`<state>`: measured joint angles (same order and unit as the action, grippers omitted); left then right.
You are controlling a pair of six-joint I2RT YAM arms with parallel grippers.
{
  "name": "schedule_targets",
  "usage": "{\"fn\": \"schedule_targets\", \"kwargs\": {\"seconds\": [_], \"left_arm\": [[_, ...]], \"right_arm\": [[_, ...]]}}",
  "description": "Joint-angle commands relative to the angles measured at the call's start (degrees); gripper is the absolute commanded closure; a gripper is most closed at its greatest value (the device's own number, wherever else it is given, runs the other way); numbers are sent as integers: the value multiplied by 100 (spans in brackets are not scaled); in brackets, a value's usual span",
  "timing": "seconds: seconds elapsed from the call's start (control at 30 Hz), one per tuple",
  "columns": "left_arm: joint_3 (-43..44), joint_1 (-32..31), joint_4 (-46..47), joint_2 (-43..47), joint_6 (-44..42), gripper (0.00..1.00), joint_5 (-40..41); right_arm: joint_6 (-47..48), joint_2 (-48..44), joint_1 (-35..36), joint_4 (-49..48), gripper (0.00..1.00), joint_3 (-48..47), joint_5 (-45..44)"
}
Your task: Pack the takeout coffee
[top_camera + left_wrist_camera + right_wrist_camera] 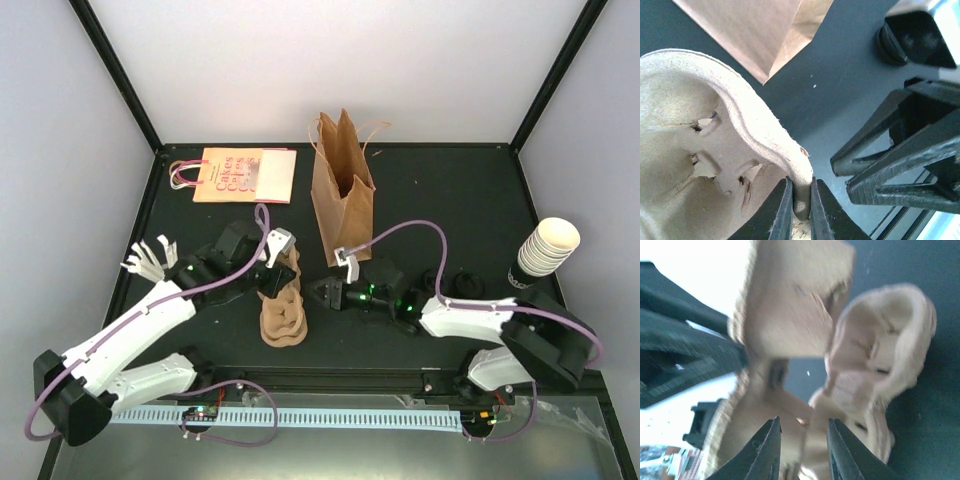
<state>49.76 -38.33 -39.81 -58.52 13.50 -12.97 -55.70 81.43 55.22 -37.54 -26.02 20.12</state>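
Find the brown paper bag standing upright at rear centre of the dark tabletop, mouth open upward, handles raised. Cannot make out any contents in its shadowed interior. Cannot tell the whereabouts of the takeout coffee from any of the three views.

Note a printed paper bag lying flat to the left of the upright bag, near but not touching. Note a nested stack of lidless cream cups at the right edge, tilted, lower end seated in a black holder. Note a fan of pale sticks loose at the left, too small to identify further.

Locate the pulp cup trays piled in front of the brown bag, near tabletop centre. See the left hand clamped tight on the raised rim of one of them, fingers pressed against both faces of the pulp edge. See the right hand just to the right of the pile, fingers parted and gripping nothing, with blurred tray pulp showing beyond the gap. In the left wrist view, find those same black fingers over bare tabletop beside the held rim, close to it without contact.
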Motion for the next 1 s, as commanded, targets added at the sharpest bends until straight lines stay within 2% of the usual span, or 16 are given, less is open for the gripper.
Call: {"fn": "schedule_targets", "kwargs": {"seconds": [0.0,0.13,0.43,0.67,0.97], "left_arm": [[-101,-8,496,344,-84,87,-206],[-130,-11,511,446,-84,87,-475],[-205,-10,717,815,-102,86,-784],[-265,-16,791,904,-94,86,-854],[-186,-17,584,796,-41,87,-526]], "right_arm": [[636,-629,-61,1594,70,-636,-751],[878,-672,-83,2321,70,-1229,-783],[808,-973,-82,2349,74,-1358,-808],[760,-1104,-102,1870,75,-1238,-506],[797,-1086,-99,1845,74,-1138,-568]]}}
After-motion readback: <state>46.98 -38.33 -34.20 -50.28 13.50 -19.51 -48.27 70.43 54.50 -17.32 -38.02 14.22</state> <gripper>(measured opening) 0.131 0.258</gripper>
